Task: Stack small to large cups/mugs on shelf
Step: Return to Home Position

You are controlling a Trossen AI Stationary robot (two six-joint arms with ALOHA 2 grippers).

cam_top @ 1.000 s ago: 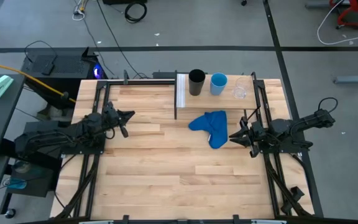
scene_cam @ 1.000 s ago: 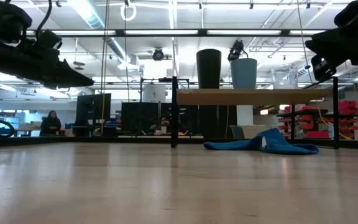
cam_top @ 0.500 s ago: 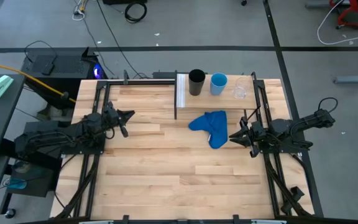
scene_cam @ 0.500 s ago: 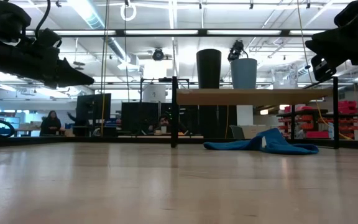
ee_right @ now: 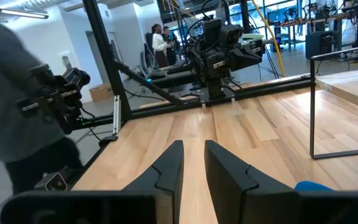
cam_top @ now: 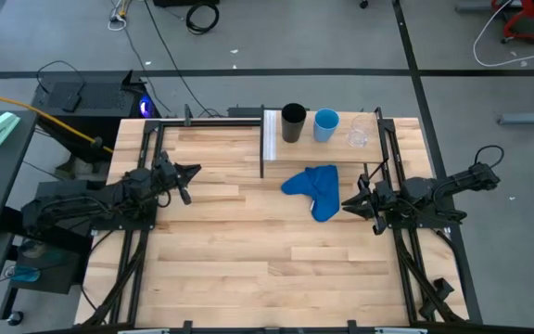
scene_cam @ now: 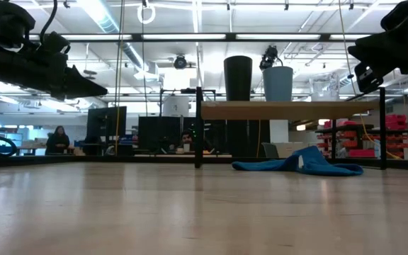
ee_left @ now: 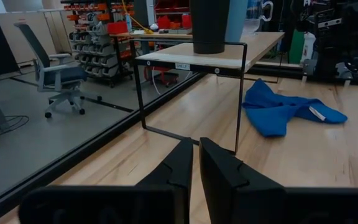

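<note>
The black tumbler point(cam_top: 293, 122), the blue cup point(cam_top: 325, 124) and the clear glass point(cam_top: 358, 136) stand upright in a row on the shelf point(cam_top: 271, 139) at the table's far edge, each on its base. The low view shows the tumbler point(scene_cam: 238, 78) and the blue cup point(scene_cam: 278, 83) on the shelf top point(scene_cam: 289, 110). My left gripper point(cam_top: 193, 171) hovers over the table's left half, shut and empty, pointing toward the shelf point(ee_left: 229, 56). My right gripper point(cam_top: 346, 202) hovers at the right, part open and empty, just right of the blue cloth point(cam_top: 313, 190).
The blue cloth point(scene_cam: 299, 163) lies crumpled on the table in front of the shelf, between its thin black legs point(ee_left: 238, 99). Bare plank tabletop point(cam_top: 248, 250) spreads across the middle and near side. A person in grey point(ee_right: 17, 93) stands beyond the table's near side.
</note>
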